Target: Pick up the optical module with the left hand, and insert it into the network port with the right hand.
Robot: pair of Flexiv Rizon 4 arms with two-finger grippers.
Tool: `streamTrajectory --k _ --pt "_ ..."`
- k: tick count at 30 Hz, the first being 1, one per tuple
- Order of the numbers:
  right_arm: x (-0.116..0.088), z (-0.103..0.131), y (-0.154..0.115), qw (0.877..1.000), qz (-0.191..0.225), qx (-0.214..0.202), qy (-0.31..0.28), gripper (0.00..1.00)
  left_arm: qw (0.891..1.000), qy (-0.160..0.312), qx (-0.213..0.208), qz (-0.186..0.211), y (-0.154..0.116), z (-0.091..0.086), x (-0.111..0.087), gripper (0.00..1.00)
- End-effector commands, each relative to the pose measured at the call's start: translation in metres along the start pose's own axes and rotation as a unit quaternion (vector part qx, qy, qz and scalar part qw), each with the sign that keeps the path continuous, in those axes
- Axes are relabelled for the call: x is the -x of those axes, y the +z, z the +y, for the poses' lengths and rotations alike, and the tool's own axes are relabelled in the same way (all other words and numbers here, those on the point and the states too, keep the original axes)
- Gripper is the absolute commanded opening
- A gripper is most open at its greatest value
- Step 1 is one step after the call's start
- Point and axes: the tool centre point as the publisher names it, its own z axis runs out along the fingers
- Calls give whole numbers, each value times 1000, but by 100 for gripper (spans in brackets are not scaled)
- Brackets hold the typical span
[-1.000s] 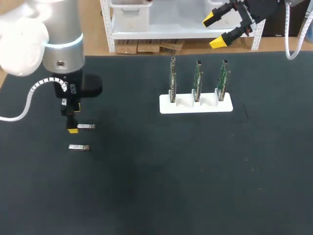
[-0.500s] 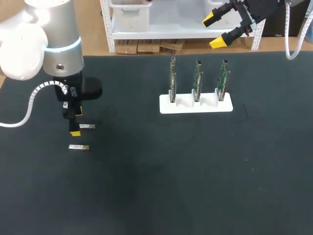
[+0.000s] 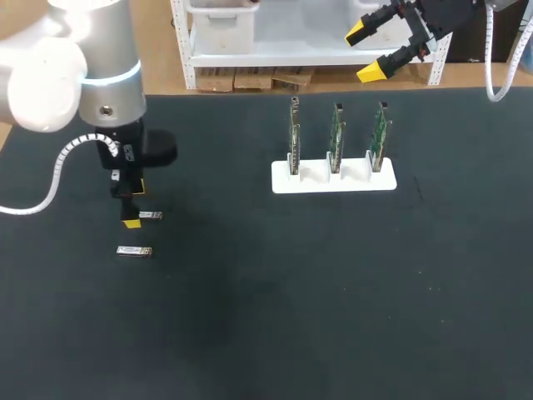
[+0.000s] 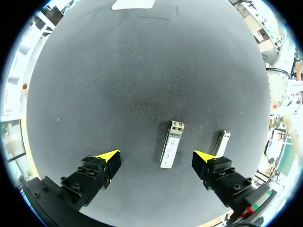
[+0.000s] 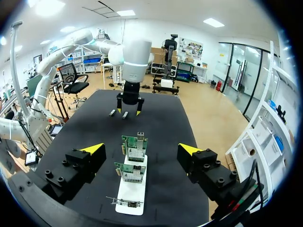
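From above, the left gripper (image 3: 130, 212) hangs at the black table's (image 3: 266, 317) nine o'clock over a small silver metal optical module (image 3: 151, 215). Its wrist view shows that module lying free between wide-spread fingers. The right gripper's (image 5: 142, 148) own view shows fingers wide, with a white stand of green network cards (image 5: 131, 189) ahead.

The left arm (image 3: 92, 75) is standing at the left side of the table (image 3: 333, 292), its wrist pointing straight down. The left gripper (image 4: 156, 156) is hanging low over the surface. Its fingers (image 4: 102, 165) are standing wide apart, yellow tips aiming downward and closing on nothing. In the head view both of its yellow tips are showing. The right arm (image 3: 454, 12) is coming in from the far right corner and is holding itself high beyond the far edge. The right gripper (image 3: 366, 52) is tilting down toward the table, its fingers likewise spreading wide and gripping nothing.
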Motion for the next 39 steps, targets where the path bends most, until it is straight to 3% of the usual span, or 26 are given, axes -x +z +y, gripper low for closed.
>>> streamTrajectory --k 1,10,39 --pt "0 2 0 1000 0 -2 0 100 1000 2 -2 1 1 1 2 100" --pt "0 2 0 1000 0 -2 0 100 1000 4 4 4 2 -2 12 100" --pt "0 2 0 1000 0 -2 0 100 1000 -15 -3 15 13 -8 -6 100"
